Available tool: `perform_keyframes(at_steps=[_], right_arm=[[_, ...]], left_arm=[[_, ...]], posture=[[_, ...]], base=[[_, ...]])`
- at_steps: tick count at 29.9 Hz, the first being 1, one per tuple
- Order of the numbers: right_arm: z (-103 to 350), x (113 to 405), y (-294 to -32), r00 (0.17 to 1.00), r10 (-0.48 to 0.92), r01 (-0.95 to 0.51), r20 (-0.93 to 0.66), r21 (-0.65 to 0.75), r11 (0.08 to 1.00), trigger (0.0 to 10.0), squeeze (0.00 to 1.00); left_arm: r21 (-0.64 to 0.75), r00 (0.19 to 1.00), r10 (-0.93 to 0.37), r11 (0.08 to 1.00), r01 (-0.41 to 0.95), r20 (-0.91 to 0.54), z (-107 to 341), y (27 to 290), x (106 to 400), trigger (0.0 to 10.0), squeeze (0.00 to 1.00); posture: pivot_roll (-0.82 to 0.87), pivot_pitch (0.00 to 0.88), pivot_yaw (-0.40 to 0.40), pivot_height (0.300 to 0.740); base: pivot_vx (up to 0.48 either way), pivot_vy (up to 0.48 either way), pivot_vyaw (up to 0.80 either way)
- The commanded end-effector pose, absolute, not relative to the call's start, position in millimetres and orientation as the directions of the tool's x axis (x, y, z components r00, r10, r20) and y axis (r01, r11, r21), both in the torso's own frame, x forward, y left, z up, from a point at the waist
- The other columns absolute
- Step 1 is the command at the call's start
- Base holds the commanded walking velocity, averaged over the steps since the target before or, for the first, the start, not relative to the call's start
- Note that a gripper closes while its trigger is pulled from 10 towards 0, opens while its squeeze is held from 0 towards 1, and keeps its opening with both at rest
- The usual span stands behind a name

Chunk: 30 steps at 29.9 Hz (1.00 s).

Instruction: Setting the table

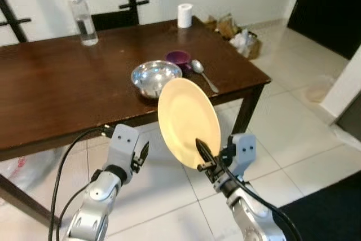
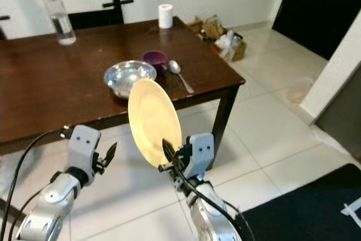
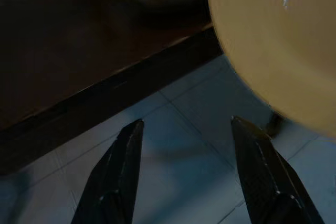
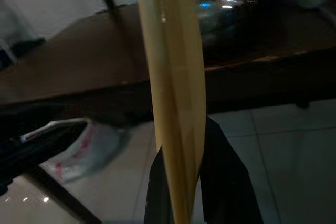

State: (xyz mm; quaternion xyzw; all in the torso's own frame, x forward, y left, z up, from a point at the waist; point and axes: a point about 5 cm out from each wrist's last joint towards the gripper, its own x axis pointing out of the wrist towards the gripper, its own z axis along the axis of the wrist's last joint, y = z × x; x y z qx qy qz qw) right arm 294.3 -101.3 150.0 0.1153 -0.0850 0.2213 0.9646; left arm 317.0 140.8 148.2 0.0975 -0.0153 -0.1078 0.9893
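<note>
Yellow round plate (image 1: 188, 121) stands upright on edge, pinched at its lower rim by the right gripper (image 1: 204, 156) just off the dark wooden table's (image 1: 51, 94) front edge. Left gripper (image 3: 186, 145) hovers alongside, fingers spread, grasping nothing.

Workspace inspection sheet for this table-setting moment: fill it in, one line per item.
Surface: dark wooden table, the robot standing off its near edge over the tiled floor.
Job's things: yellow plate held on edge, off the table; steel bowl, purple cup behind it, spoon to its right.
Clutter: water bottle and paper roll at the far edge.
Grippers: right claw shut on the plate's lower rim; left claw open, holding nothing, beside the plate.
Cables: black cable looping to the left wrist.
Surroundings: bags on the floor beyond the table's right end; dark mat at lower right.
</note>
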Motion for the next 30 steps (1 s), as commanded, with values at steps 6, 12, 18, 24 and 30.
perform_keyframes(at_steps=[6, 12, 18, 24, 30], right_arm=[[147, 292, -98, 0.883, 0.420, -0.459, 0.210, 0.194, 0.867, 10.0, 0.00], [155, 293, -99, 0.882, 0.408, -0.454, 0.234, 0.199, 0.868, 10.0, 0.00], [166, 298, -104, 0.890, 0.369, -0.435, 0.268, 0.252, 0.865, 10.0, 0.00], [171, 304, -116, 0.923, 0.265, -0.347, 0.278, 0.308, 0.886, 10.0, 0.00], [183, 309, -128, 0.939, 0.153, -0.271, 0.309, 0.384, 0.883, 10.0, 0.00]], left_arm=[[0.195, 0.979, -0.202, 0.960, 0.202, -0.024, 140, 143, 315, 10.0, 0.00], [0.210, 0.986, -0.167, 0.964, 0.161, 0.012, 151, 147, 319, 10.0, 0.00], [0.215, 0.993, -0.099, 0.973, 0.083, 0.067, 170, 160, 328, 10.0, 0.00], [0.218, 0.991, -0.049, 0.976, 0.021, 0.123, 186, 170, 334, 10.0, 0.00], [0.233, 0.989, -0.034, 0.972, -0.001, 0.145, 190, 171, 337, 10.0, 0.00]], posture=[[0.06, 0.120, 0.054, 0.740], [0.06, 0.123, 0.055, 0.740], [0.06, 0.127, 0.053, 0.740], [0.07, 0.129, 0.056, 0.740], [0.06, 0.130, 0.060, 0.740]], base=[[0.000, 0.000, 0.78], [0.000, 0.000, 0.78], [0.000, 0.000, 0.78], [0.000, 0.000, 0.78], [0.385, 0.244, 0.07]])
